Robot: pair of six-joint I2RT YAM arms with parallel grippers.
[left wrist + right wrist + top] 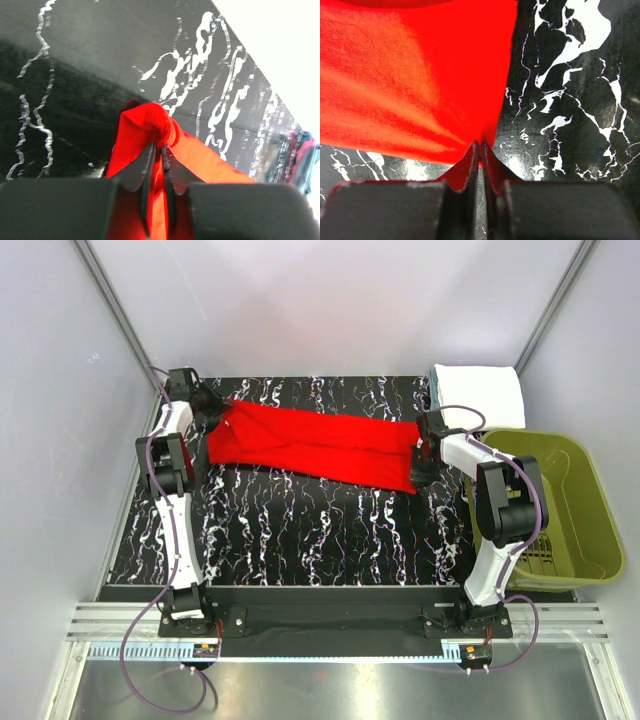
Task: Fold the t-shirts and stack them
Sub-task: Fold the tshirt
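Red t-shirt (315, 445), one: lay stretched across the counter (320, 530), far side, its ends pinched in the near-closed jaws of the left end effector (159, 146) and right end effector (480, 150), seemingly to smooth it for folding.

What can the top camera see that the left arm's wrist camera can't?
Only the top view shows the whole red t-shirt stretched out between the left gripper and the right gripper. It also shows the folded white t-shirt in the far right corner and the green basket.

Only the left wrist view shows, up close, the left fingers squeezed shut on a bunched-up corner of the red shirt.

Both show red cloth lying on the black marbled table.
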